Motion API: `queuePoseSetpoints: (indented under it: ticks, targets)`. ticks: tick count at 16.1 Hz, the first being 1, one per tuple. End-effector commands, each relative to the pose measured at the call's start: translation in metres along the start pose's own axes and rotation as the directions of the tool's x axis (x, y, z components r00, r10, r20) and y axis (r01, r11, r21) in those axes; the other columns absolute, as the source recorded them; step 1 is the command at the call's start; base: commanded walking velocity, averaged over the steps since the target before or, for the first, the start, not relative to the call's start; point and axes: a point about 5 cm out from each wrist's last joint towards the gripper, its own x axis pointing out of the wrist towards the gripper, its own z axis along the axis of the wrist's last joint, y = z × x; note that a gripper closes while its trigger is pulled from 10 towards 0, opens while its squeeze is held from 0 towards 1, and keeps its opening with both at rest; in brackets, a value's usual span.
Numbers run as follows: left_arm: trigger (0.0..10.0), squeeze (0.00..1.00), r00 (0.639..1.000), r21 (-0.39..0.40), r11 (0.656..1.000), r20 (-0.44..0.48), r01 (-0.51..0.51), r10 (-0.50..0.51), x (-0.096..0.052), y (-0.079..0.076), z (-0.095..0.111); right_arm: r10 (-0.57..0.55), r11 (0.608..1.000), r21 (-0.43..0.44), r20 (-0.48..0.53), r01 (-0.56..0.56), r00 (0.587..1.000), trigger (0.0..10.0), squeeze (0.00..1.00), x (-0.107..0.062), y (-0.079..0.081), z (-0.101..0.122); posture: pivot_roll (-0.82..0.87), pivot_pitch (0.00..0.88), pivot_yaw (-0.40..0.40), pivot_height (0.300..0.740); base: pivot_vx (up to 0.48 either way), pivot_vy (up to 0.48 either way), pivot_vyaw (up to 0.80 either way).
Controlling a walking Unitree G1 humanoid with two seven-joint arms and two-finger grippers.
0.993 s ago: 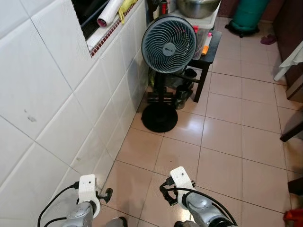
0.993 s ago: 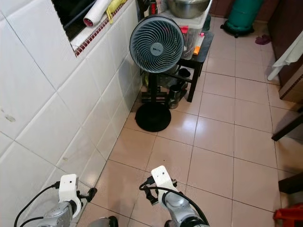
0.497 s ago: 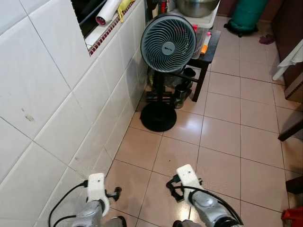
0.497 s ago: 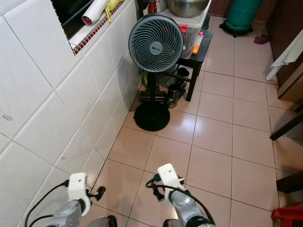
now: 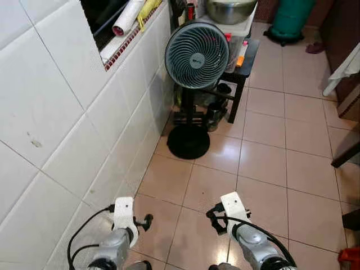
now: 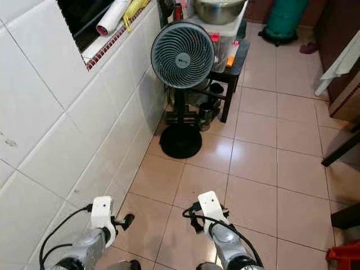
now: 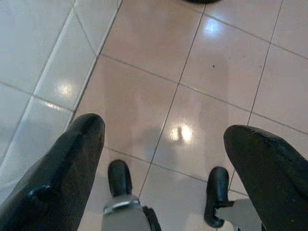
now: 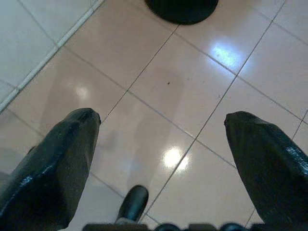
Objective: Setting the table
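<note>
My left gripper [image 7: 163, 127] hangs low over the pink floor tiles, its two black fingers [image 7: 72, 159] wide apart and nothing between them. The right gripper [image 8: 161, 118] is open in the same way above the tiles, near the fan's round black base [image 8: 182, 8]. In the head views both silver arms show at the bottom edge, the left wrist [image 5: 125, 216] by the wall and the right wrist [image 5: 233, 208] beside it. A steel bowl [image 5: 229, 8] sits on a white box at the far end, atop a small black table [image 5: 248, 56].
A grey standing fan [image 5: 197, 55] stands ahead by the white tiled wall [image 5: 67, 124]. Metal cups [image 5: 215, 112] sit under the black table. A green cylinder [image 5: 291, 19] is at the far back. A dark furniture leg [image 5: 346, 154] juts in at the right.
The view has shifted a little as I stand in place. Both wrists have swung forward and sit higher and further right in the picture than a second ago.
</note>
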Motion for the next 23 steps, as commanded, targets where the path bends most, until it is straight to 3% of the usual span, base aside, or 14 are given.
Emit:
queuePoseSetpoints:
  ticks: [1,4,7,9,10,13,15,17,20,21,23]
  targets:
    - [10.0,0.0,1.0,-0.014,0.999,0.009,-0.029,0.029,-0.001,0.01,0.004,-0.001,1.0,0.028,0.04,0.0,0.999,10.0,0.0,0.002,0.001,0.01,-0.02,0.087,0.045,0.74,0.0,0.0,0.0]
    - [10.0,0.0,0.995,-0.048,0.997,0.077,-0.055,0.059,-0.002,0.026,0.018,0.032,0.999,-0.047,0.102,-0.027,0.994,10.0,0.0,0.004,0.006,0.022,0.02,0.103,0.052,0.74,0.0,0.0,0.0]
    - [10.0,0.0,0.99,-0.032,0.999,0.141,-0.025,0.029,-0.007,0.04,0.025,0.043,0.998,-0.057,0.183,-0.033,0.982,10.0,0.0,0.005,0.004,0.036,0.02,0.116,0.055,0.74,0.0,0.0,0.0]
    - [10.0,0.0,0.98,0.047,0.998,0.187,0.052,-0.06,-0.007,0.034,0.036,0.041,0.999,-0.036,0.233,-0.033,0.972,10.0,0.0,0.005,-0.002,0.046,0.02,0.143,0.061,0.74,0.0,0.0,0.0]
    - [10.0,0.0,0.967,0.136,0.984,0.213,0.111,-0.139,-0.007,0.026,0.043,0.03,1.0,-0.016,0.249,-0.027,0.968,10.0,0.0,0.005,-0.007,0.051,0.03,0.148,0.054,0.74,0.0,0.0,0.0]
    - [10.0,0.0,0.938,0.19,0.969,0.276,0.159,-0.208,-0.009,0.022,0.052,-0.005,1.0,0.0,0.242,0.005,0.97,10.0,0.0,0.006,-0.01,0.051,0.01,0.106,0.037,0.74,0.0,0.0,0.0]
    - [10.0,0.0,0.93,0.167,0.973,0.305,0.16,-0.205,-0.01,0.022,0.055,-0.002,1.0,-0.024,0.278,0.009,0.96,10.0,0.0,0.005,-0.012,0.058,0.0,0.08,0.044,0.74,0.0,0.0,0.0]
    - [10.0,0.0,0.898,0.194,0.963,0.362,0.19,-0.25,-0.011,0.013,0.069,-0.019,1.0,-0.017,0.339,0.026,0.941,10.0,0.0,0.002,-0.024,0.069,0.0,0.075,0.092,0.74,0.0,0.0,0.0]
    - [10.0,0.0,0.836,0.237,0.956,0.478,0.174,-0.271,-0.019,0.003,0.08,-0.097,0.994,0.091,0.42,0.064,0.902,10.0,0.0,-0.007,-0.048,0.077,0.0,0.083,0.1,0.74,0.0,0.0,0.0]
    - [10.0,0.0,0.795,0.262,0.953,0.541,0.151,-0.275,-0.028,0.005,0.082,-0.069,0.997,0.071,0.471,0.04,0.879,10.0,0.0,-0.013,-0.049,0.08,-0.03,0.085,0.107,0.74,0.0,0.0,0.0]
    - [10.0,0.0,0.749,0.264,0.955,0.604,0.132,-0.271,-0.036,0.002,0.082,-0.072,0.997,0.064,0.49,0.046,0.869,10.0,0.0,-0.02,-0.057,0.08,-0.05,0.08,0.103,0.74,0.0,0.0,0.0]
